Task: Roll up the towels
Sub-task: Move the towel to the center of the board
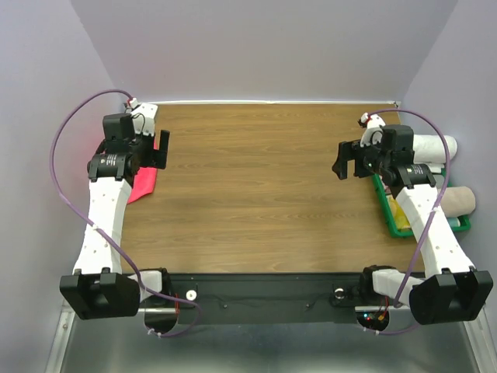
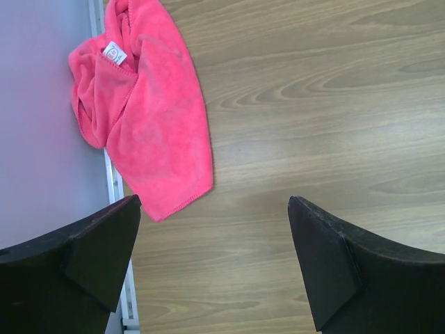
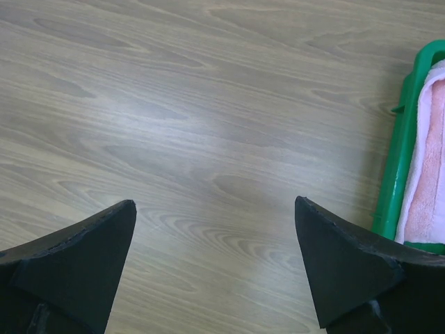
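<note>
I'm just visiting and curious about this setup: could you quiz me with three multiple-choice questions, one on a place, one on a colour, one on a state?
1. Where does the pink-red towel lie? A) at the table's left edge B) at its centre C) on the floor
2. What colour is the basket? A) blue B) green C) yellow
3. The left gripper and right gripper are: A) both shut B) both open, empty C) each holding a towel

Answers: A, it lies crumpled at that edge; B, green rim; B, fingers spread over bare wood.
</note>
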You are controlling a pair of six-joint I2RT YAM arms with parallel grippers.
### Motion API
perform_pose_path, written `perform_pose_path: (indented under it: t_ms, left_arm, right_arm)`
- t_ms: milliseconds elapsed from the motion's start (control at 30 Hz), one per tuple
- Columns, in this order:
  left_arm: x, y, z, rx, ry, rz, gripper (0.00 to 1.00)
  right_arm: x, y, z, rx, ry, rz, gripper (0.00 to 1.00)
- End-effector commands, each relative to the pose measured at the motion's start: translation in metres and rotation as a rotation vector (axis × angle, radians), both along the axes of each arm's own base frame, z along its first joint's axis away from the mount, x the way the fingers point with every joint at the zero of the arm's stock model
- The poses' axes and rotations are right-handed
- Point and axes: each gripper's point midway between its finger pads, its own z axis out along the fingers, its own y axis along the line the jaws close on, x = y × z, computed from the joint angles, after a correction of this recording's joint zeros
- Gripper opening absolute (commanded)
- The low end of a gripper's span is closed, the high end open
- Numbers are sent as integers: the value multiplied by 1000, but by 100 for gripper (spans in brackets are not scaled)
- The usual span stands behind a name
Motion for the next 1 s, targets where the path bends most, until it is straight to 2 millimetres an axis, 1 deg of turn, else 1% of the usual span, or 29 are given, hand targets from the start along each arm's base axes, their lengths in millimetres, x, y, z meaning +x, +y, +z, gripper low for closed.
perform_pose_path:
  t_ms: [0, 33, 67, 100, 133, 167, 233, 267, 300, 333, 400, 433, 467, 500, 533, 567, 600, 633, 667, 733, 767, 800, 833, 900, 933, 967]
  left_arm:
    - [12, 24, -18, 100, 69, 65, 99]
    - [11, 29, -17, 119, 71, 84, 99]
    - [17, 36, -29, 139, 117, 105, 98]
    - [19, 43, -35, 152, 140, 117, 98]
    - [22, 46, -41, 156, 158, 120, 98]
    - [28, 45, -52, 139, 188, 91, 98]
    - [34, 54, -59, 142, 198, 91, 99]
    - [39, 57, -68, 144, 222, 87, 98]
    - [42, 61, -72, 145, 232, 93, 98]
    - [48, 71, -84, 144, 268, 111, 98]
    - [53, 82, -97, 130, 307, 125, 98]
    - [58, 87, -108, 121, 334, 127, 98]
    - [60, 95, -114, 110, 347, 139, 98]
    - [63, 98, -119, 108, 355, 141, 98]
    - [66, 103, -132, 102, 385, 148, 98]
    - [70, 108, -133, 102, 385, 156, 98]
    - [70, 113, -138, 92, 401, 163, 98]
    - [72, 111, -151, 57, 426, 141, 97]
    - [74, 111, -153, 48, 430, 132, 97]
    - [75, 110, -165, 35, 452, 112, 95]
    - [76, 110, -177, 29, 479, 106, 95]
    - [76, 109, -182, 20, 486, 99, 95]
    - [76, 107, -193, 9, 508, 87, 94]
    - [76, 107, -202, -2, 522, 85, 94]
    - [75, 105, -212, -12, 545, 83, 93]
    - [75, 103, -216, -24, 553, 74, 91]
  right_arm:
    - [0, 0, 2, 1, -2, 14, 100]
    - [0, 0, 1, 0, 2, 16, 100]
    - [0, 0, 0, 0, 8, 16, 100]
    - [0, 0, -3, -2, 15, 15, 100]
    - [-1, 0, -5, -3, 23, 17, 100]
    - [-1, 0, -6, -3, 27, 15, 100]
    - [-3, -1, -10, -6, 42, 17, 100]
    - [-3, 0, -12, -5, 47, 22, 100]
    - [-4, 0, -13, -5, 51, 23, 100]
    - [-6, 1, -16, -2, 62, 29, 100]
    - [-7, 2, -17, 0, 68, 32, 100]
    - [-8, 2, -19, 3, 73, 33, 100]
    - [-8, 3, -20, 1, 75, 38, 100]
    - [-9, 2, -21, 2, 80, 38, 100]
    - [-9, 3, -22, 2, 82, 41, 100]
    - [-9, 3, -22, 1, 83, 41, 100]
    - [-9, 3, -23, 3, 89, 41, 100]
    - [-9, 3, -23, 2, 89, 44, 100]
    - [-9, 3, -22, 1, 89, 43, 100]
    - [-9, 3, -23, 1, 91, 43, 100]
    - [-8, 3, -24, 2, 97, 45, 100]
    - [-8, 3, -24, 3, 98, 45, 100]
    - [-8, 4, -25, 1, 102, 48, 100]
    - [-7, 3, -25, 0, 106, 44, 100]
    - [-5, 3, -25, -1, 106, 43, 100]
    - [-5, 3, -25, -3, 105, 43, 100]
